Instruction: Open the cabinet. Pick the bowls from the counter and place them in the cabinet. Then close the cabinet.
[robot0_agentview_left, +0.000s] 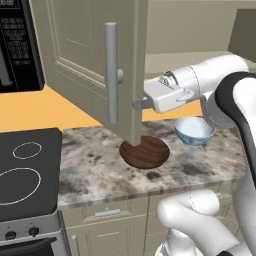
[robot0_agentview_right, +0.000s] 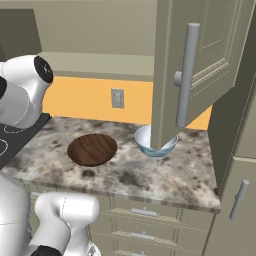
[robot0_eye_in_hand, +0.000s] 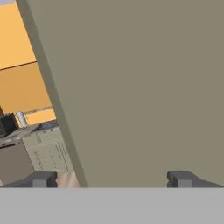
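The cabinet door (robot0_agentview_left: 80, 55) (robot0_agentview_right: 200, 60) stands swung out over the counter (robot0_agentview_left: 95, 172) (robot0_agentview_right: 155, 177), its long silver handle (robot0_agentview_left: 111, 72) (robot0_agentview_right: 184, 75) facing the cameras. My gripper (robot0_agentview_left: 140, 104) (robot0_eye_in_hand: 112, 179) is open with nothing in it, right at the door's free edge, and the door's plain inner face (robot0_eye_in_hand: 140, 87) fills the space ahead of the fingers. Below the door lies the wide dark-brown bowl (robot0_agentview_left: 145, 151) (robot0_agentview_right: 92, 149). The white and light-blue bowl (robot0_agentview_left: 194, 130) (robot0_agentview_right: 149, 146) sits to its right, partly hidden by the door in the right base view.
A black stove top (robot0_agentview_left: 25, 170) adjoins the counter on the left, with a microwave (robot0_agentview_left: 17, 45) above it. Drawers (robot0_agentview_left: 107, 212) (robot0_agentview_right: 145, 212) run under the counter. A wall outlet (robot0_agentview_right: 117, 98) is on the orange backsplash. A tall cabinet (robot0_agentview_right: 235, 165) bounds the right end.
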